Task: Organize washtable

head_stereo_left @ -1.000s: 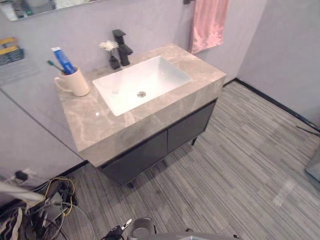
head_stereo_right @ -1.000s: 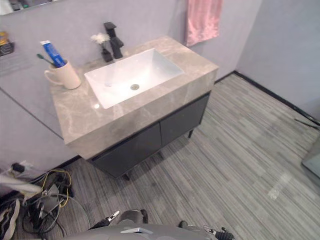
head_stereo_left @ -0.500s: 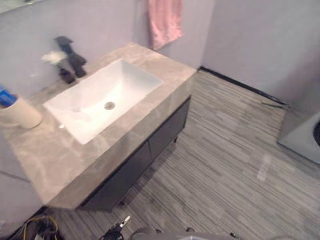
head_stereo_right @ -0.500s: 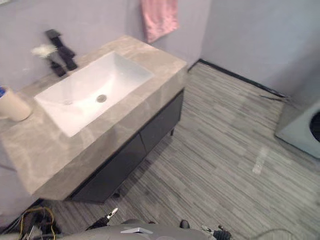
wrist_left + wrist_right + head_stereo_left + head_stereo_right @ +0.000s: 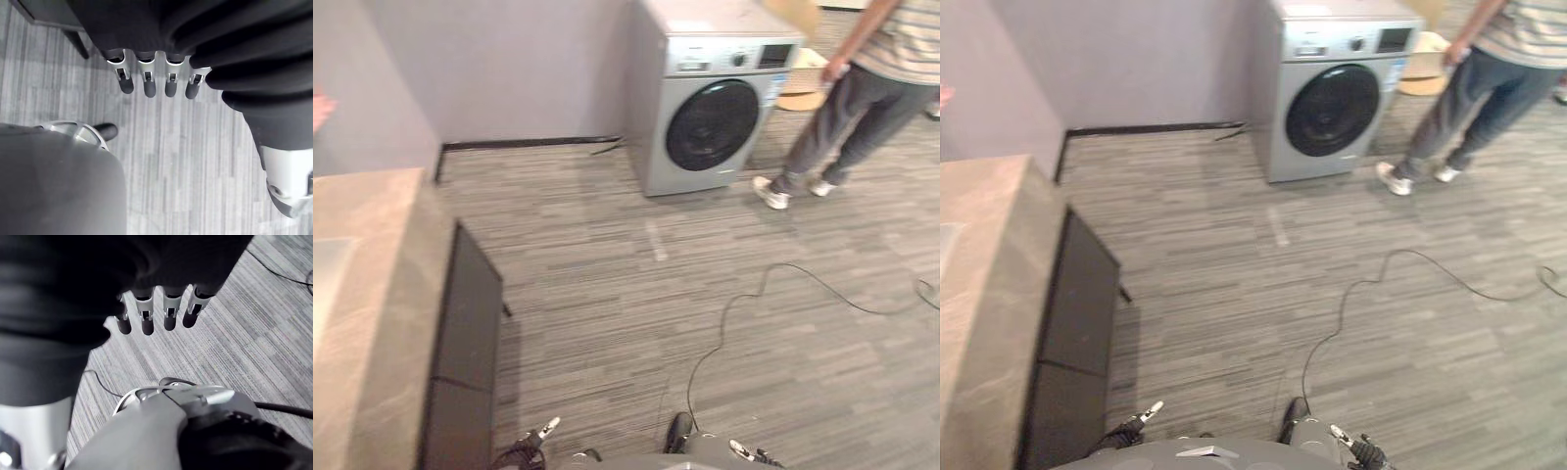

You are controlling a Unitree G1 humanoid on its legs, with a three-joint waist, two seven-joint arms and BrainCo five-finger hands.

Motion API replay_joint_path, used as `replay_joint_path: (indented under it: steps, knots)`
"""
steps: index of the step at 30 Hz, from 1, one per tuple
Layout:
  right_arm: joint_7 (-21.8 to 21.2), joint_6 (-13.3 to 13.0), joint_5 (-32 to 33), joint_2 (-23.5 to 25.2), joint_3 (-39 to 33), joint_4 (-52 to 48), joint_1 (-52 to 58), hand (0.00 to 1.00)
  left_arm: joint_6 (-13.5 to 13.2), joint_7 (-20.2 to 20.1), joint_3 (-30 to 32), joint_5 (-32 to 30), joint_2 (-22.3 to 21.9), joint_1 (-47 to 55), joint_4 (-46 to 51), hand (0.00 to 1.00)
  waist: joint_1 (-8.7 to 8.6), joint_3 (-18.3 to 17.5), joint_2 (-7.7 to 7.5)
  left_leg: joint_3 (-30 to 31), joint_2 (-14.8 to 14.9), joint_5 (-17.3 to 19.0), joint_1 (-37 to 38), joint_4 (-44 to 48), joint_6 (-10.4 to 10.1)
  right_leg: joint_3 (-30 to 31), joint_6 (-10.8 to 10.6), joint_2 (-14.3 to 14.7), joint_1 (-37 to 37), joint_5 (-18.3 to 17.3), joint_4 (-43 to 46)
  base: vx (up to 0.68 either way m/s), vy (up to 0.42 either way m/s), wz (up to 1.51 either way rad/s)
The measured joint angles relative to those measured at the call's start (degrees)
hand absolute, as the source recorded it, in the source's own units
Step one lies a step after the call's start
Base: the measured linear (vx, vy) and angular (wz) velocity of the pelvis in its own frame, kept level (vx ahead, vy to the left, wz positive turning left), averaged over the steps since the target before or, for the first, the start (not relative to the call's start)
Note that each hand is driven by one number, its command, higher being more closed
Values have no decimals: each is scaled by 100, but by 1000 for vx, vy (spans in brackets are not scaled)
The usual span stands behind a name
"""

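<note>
The marble-topped washtable [image 5: 374, 294] with its dark cabinet front [image 5: 462, 323] lies at the left edge of the eye views, and a sliver of its white sink [image 5: 323, 279] shows there. My left hand [image 5: 148, 81] hangs over the grey floor with straight fingers and holds nothing. In the right wrist view my right hand [image 5: 145, 316] also hangs over the floor, fingers straight and empty. Both hands are away from the washtable.
A silver washing machine [image 5: 715, 98] stands against the far wall. A person [image 5: 857, 88] in grey trousers and white shoes stands to its right. A pink towel edge [image 5: 318, 108] shows at the far left. Grey striped floor [image 5: 705, 274] spreads between.
The camera has swung to the right, so the washtable slid to the left edge and its mug, tap and flower left the picture. The washing machine and a person came into view.
</note>
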State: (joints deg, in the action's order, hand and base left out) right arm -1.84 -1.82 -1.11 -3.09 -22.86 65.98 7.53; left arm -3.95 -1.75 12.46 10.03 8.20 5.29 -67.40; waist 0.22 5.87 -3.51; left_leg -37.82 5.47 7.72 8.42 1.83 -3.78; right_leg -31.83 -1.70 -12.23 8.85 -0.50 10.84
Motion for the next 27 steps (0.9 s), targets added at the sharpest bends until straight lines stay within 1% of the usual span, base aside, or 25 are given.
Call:
replay_joint_path:
  steps: [1,2,4,5,6,7,8,9,10,11,12,13,14,15,16,17,18,19,20,22,23,24,25,26,27]
  knots:
    - [-12,-9,7,-19,-13,-15,41,0,4,0,137,92,-76,32,2,0,-75,-4,83,-102,180,79,18,45,-160,20,71,162,-2,-25,32,-34,-302,-69]
    - [-16,-12,13,-25,-28,-13,48,0,4,-4,155,95,-90,39,2,0,-100,-9,107,-112,215,114,17,51,-226,29,101,202,1,-51,34,-2,-313,-42]
    - [-44,-1,180,-74,-172,-2,76,0,17,-15,413,96,-194,47,5,0,-220,-18,270,-264,563,223,70,197,-497,60,291,486,93,-425,235,54,-323,-35]
    - [-44,0,240,-85,-179,-7,86,0,28,-19,488,96,-240,63,5,0,-237,-41,289,-290,703,306,26,387,-578,59,320,530,118,-550,347,122,-353,-34]
    - [-42,-1,238,-124,-158,2,128,0,43,-16,604,99,-281,118,3,0,-293,-45,377,-297,1095,439,-35,1057,-766,83,431,746,61,-740,438,169,-378,-49]
    - [-35,-3,231,-199,-124,91,144,0,58,-21,745,101,-303,168,3,0,-272,-7,429,-132,1617,500,-200,2119,-700,235,539,1016,-72,-829,424,174,-414,-64]
    - [-32,-9,224,-197,-91,163,129,0,28,12,865,137,-330,208,17,0,-243,-5,429,89,1885,436,-398,2790,-411,346,587,1166,-177,-854,348,94,-492,-103]
    - [-26,-8,223,-220,6,206,139,0,-57,12,1079,265,-380,307,226,0,-145,22,480,869,2221,-22,-857,4038,434,640,802,1462,-427,-835,169,15,-482,-121]
    - [-13,-4,225,-266,48,215,121,0,-46,6,1120,318,-374,340,251,0,-57,37,423,1666,2207,-170,-1266,4867,492,927,934,1627,-613,-860,84,-29,-493,-174]
    - [15,-8,223,-279,22,213,39,0,-9,3,1113,341,-390,393,251,0,15,58,475,2477,1816,50,-1705,5803,124,1272,1062,1758,-772,-912,59,-45,-291,-160]
    - [17,-9,225,-281,22,204,10,0,9,2,1102,368,-452,418,244,0,33,62,479,2701,1554,150,-1874,6084,-28,1467,1089,1796,-845,-929,42,-97,-166,-169]
    - [16,-9,226,-289,20,225,-92,0,48,3,938,479,-545,458,220,0,29,88,439,3083,833,436,-2184,6137,-442,1805,1054,1813,-1052,-907,-76,-179,-63,-163]
    - [10,-4,225,-299,5,390,-134,0,25,-6,901,511,-540,537,265,0,85,119,388,3013,458,612,-2315,5602,-471,2110,967,1822,-1282,-853,-239,-218,-48,-159]
    - [8,1,225,-298,8,432,-161,0,16,-11,870,519,-531,558,266,0,125,122,368,2808,455,682,-2372,5245,-348,2206,926,1836,-1403,-827,-360,-276,-72,-146]
    - [4,-3,225,-279,29,408,-189,0,15,-9,775,521,-501,552,250,0,134,142,343,2589,487,802,-2618,4694,-113,2497,924,1881,-1589,-826,-507,-248,-114,-122]
    - [8,-8,225,-260,4,348,-163,0,2,-8,802,519,-561,537,259,0,144,175,341,2632,490,811,-2811,4024,-52,2755,922,1902,-1786,-827,-659,-125,-115,-113]
    - [7,-11,226,-255,-22,337,-142,0,-14,-5,813,517,-569,533,260,0,157,205,345,2719,474,768,-2842,3561,-70,2890,918,1904,-1900,-830,-744,117,-81,-119]
    - [7,-13,226,-255,-63,339,-106,0,-29,-3,800,511,-570,542,257,0,191,200,365,3046,429,527,-2790,2542,-191,3183,838,1907,-2064,-887,-885,268,-35,-120]
    - [9,-22,227,-258,-112,335,-89,0,-32,7,749,504,-579,518,240,0,191,191,398,3425,410,294,-2834,1963,-184,3365,797,1900,-2206,-1072,-928,247,-4,-113]
    - [9,-11,226,-233,-265,335,7,0,-21,11,730,451,-578,529,217,0,178,181,423,3505,365,84,-2847,2051,-35,3610,715,1811,-2328,-1513,-599,346,100,-83]
    - [9,-9,226,-143,-424,340,185,0,-19,6,728,429,-518,516,214,0,180,96,304,3360,231,22,-2714,2269,13,3665,399,1608,-2209,-1843,37,445,104,-77]
    - [5,-12,225,-107,-496,336,207,0,-17,4,725,422,-482,513,185,0,174,72,253,3221,193,147,-2624,2275,55,3583,218,1511,-1942,-1945,678,401,43,-74]
    - [2,-12,225,-77,-531,340,190,0,-20,2,670,421,-398,459,118,0,155,89,165,3047,131,255,-2374,2098,95,3397,43,1340,-1373,-1914,1903,298,-7,-65]
    - [-8,-9,225,-21,-532,344,129,0,-14,8,424,422,-227,336,29,0,85,164,79,2840,-18,282,-1922,1735,132,2996,-708,960,-666,-1379,3507,283,19,-54]
    - [-12,-12,226,5,-595,346,72,0,-7,17,212,422,-136,291,18,0,-45,244,69,2749,-50,286,-1627,1580,140,2762,-766,680,-341,-1282,4239,203,28,-60]
